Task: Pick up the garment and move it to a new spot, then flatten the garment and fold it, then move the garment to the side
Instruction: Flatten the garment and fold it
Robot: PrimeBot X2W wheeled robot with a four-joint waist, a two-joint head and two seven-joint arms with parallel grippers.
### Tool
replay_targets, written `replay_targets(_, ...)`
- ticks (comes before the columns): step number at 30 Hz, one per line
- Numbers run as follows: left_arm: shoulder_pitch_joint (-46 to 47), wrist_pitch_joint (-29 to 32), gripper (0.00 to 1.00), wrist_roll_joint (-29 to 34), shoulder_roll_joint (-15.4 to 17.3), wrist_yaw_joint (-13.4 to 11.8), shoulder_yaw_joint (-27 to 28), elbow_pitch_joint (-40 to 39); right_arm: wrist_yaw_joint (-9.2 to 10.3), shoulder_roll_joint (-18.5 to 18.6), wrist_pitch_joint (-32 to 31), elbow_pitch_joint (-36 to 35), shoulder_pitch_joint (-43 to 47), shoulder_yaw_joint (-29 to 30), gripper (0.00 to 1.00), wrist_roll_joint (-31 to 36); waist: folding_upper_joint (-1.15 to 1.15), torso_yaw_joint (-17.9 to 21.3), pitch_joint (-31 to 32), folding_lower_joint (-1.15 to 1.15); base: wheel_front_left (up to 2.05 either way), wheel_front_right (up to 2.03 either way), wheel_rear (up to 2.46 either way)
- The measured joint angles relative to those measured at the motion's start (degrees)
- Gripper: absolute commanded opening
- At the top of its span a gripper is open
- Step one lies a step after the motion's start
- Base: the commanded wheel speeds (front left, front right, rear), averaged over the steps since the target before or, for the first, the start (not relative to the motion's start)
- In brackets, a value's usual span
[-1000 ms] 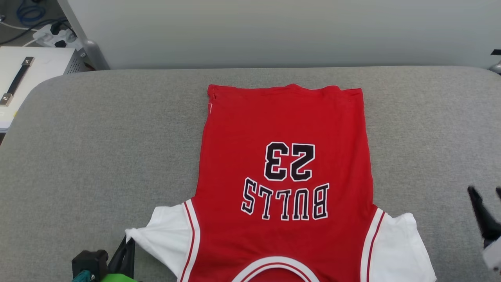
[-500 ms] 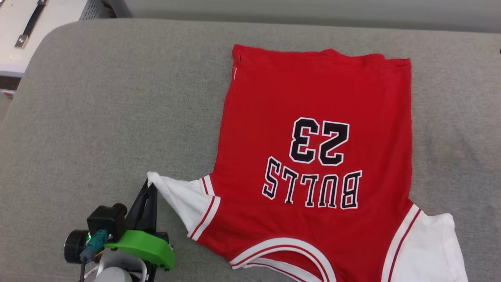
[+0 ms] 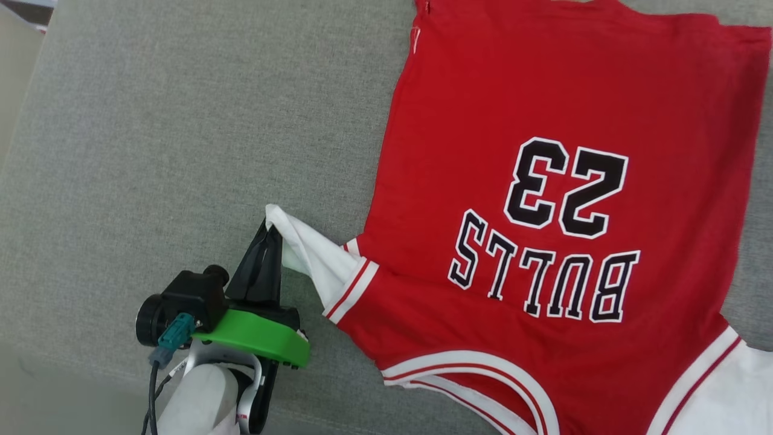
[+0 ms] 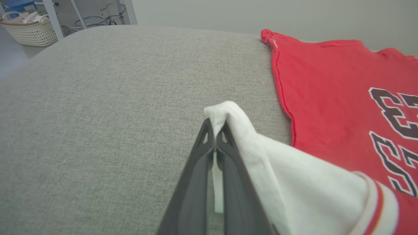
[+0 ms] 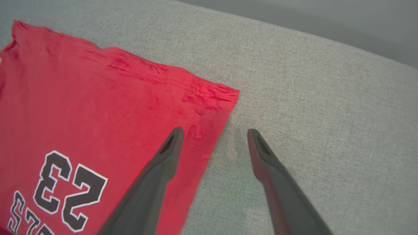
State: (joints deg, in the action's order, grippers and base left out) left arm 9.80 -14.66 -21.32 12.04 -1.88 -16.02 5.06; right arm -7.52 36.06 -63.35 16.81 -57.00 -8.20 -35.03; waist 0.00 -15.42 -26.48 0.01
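Observation:
The garment (image 3: 543, 121), a red jersey T-shirt with white sleeves and a black "BULLS 23" print facing up, lies flat on the grey padded table (image 3: 181, 121). My left gripper (image 3: 270, 228) is shut on the tip of its white left sleeve (image 3: 314, 257), which is lifted and pulled taut off the table. In the left wrist view the dark fingers (image 4: 212, 130) pinch the sleeve's white fold (image 4: 228, 112). My right gripper (image 5: 214, 133) hangs open above the garment's (image 5: 98, 107) hem corner, one finger over the red cloth and the other over bare table (image 5: 310, 98).
A woven basket (image 4: 31, 31) and white furniture legs stand on the floor beyond the table's far corner in the left wrist view. Bare grey surface stretches left of the garment. A pale wall runs behind the table.
The head camera has swung down and left, so the whole picture has shifted. My left gripper has moved the pinched sleeve tip sideways; the right gripper has left the head view.

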Motion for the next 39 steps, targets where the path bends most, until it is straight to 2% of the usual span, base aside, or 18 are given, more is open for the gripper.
replay_targets(2, 0.4, 0.0, 0.00, 1.2, -1.3, 0.9, 1.0, 0.0, -0.01, -0.9, -0.9, 1.9, -1.8, -1.3, 1.00, 1.8, 0.00, -0.8, -1.8, 0.00, 0.00, 0.00, 0.00)
replay_targets(3, 1.0, 0.0, 0.00, 2.3, -3.0, 2.4, 1.8, 0.1, -0.01, -1.7, -0.9, 5.2, -3.6, -1.4, 1.00, 3.8, 0.00, -1.8, -4.1, 0.00, 0.00, 0.00, 0.00)
replay_targets(7, 1.6, 0.0, 0.00, 3.9, -4.9, 4.0, 3.1, 0.2, 0.00, -1.6, 0.2, 8.5, -4.6, -1.1, 1.00, 5.6, 0.00, -3.1, -6.8, 0.00, 0.00, 0.00, 0.00)
replay_targets(15, 2.0, 0.0, 0.00, 6.2, -6.8, 6.2, 5.3, 1.2, -0.01, 0.4, 0.5, 8.9, -5.4, -3.3, 1.00, 4.9, 0.00, -4.3, -10.1, 0.00, 0.00, 0.00, 0.00)
replay_targets(16, 2.0, 0.0, 0.00, 7.1, -7.2, 7.0, 6.4, 1.9, -0.01, 1.5, 0.9, 8.7, -5.3, -5.1, 0.00, 4.0, 0.00, -3.9, -9.5, 0.00, 0.00, 0.00, 0.00)
replay_targets(21, 2.0, 0.0, 0.00, 8.2, -7.6, 7.5, 7.4, 2.6, -0.01, 2.2, 3.2, 9.4, -4.5, -6.7, 0.00, 4.0, 0.00, -3.3, -8.0, 0.00, 0.00, 0.00, 0.00)
replay_targets(29, -0.1, 0.0, 0.00, 9.3, -8.0, 7.8, 9.6, 3.4, -0.01, 1.9, 11.4, 9.7, -0.6, -11.0, 0.00, 0.7, 0.00, -1.6, -3.4, -0.01, 0.00, 0.00, 0.00)
replay_targets(32, -1.6, 0.0, 0.00, 9.7, -8.1, 7.8, 10.1, 3.8, -0.01, 3.0, 15.1, 9.2, 1.8, -12.2, 0.00, -1.8, 0.00, -0.9, -0.8, -0.01, 0.00, 0.00, 0.00)
replay_targets(39, -5.5, 0.0, 0.00, 10.0, -8.0, 8.0, 11.4, 4.4, -0.01, 8.6, 20.8, 3.3, 11.9, -15.4, 0.00, -8.5, 0.00, 0.9, 5.4, -0.01, 0.00, 0.00, 0.00)
